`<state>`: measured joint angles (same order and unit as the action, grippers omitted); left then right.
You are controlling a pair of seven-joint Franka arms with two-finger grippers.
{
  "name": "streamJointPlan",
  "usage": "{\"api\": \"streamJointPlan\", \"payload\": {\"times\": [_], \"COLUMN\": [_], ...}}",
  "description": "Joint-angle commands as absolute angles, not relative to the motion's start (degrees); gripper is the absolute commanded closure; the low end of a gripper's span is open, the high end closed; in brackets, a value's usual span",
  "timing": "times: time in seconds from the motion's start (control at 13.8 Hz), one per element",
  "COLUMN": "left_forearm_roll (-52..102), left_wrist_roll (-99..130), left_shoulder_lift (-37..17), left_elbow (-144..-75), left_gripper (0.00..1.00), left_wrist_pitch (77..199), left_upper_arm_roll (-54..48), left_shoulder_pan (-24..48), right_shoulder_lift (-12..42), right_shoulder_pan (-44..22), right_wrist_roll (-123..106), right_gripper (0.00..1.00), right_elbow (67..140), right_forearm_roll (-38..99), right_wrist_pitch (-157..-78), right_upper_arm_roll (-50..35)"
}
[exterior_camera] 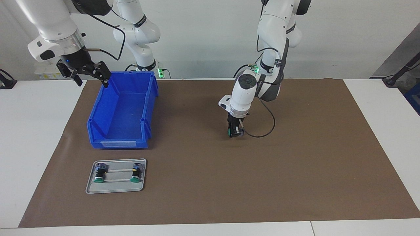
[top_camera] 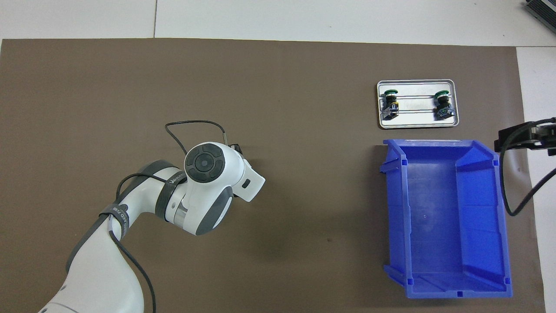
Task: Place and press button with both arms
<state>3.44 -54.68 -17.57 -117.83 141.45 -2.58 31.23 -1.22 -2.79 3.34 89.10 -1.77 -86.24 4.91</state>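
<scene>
Toward the right arm's end: right pincer (exterior_camera: pixel 92 78) raised over the blue bin's (exterior_camera: pixel 98 131) corner, fingers spread, holding nothing. Farther from the robots than the bin: metal tray (exterior_camera: pixel 115 190) carrying two spare buttons (exterior_camera: pixel 99 173). At the brown mat's (exterior_camera: pixel 295 164) middle: left pincer (exterior_camera: pixel 235 132) low, clenched on the button (exterior_camera: pixel 229 132), green cap facing sideways.

a: the white worktop (exterior_camera: pixel 39 137) carries a brown mat (exterior_camera: pixel 262 183) over most of its middle.

b: on the mat, toward the right arm's end, sits a blue bin (exterior_camera: pixel 149 108).

a: farther from the robots, just beside the bin, a grey tray (exterior_camera: pixel 115 188) lies flat, two green-capped buttons (exterior_camera: pixel 99 173) resting in it.
</scene>
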Motion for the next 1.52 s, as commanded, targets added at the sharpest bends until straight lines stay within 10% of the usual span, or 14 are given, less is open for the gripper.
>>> {"api": "streamJointPlan", "payload": {"times": [0.0, 1.45], "left_forearm_roll": [2.8, 51.1], "left_wrist_roll": [-54.9, -85.9], "left_shoulder_lift": [-17.1, -11.0], "left_elbow": [-118.4, -111.7], "left_gripper": [0.83, 0.82], "left_wrist_pitch": [143.0, 122.4], "left_upper_arm_roll": [-2.2, -2.8], "left_shoulder_pan": [31.1, 6.3], "right_shoulder_lift": [-2.6, -3.0], "right_shoulder_pan": [-2.5, -2.6], "right_wrist_roll": [4.3, 3.6], "right_gripper": [0.0, 0.0], "right_elbow": [90.7, 91.3], "right_forearm_roll": [-2.3, -1.8], "right_wrist_pitch": [-87.3, -87.8], "right_upper_arm_roll": [4.6, 4.6]}}
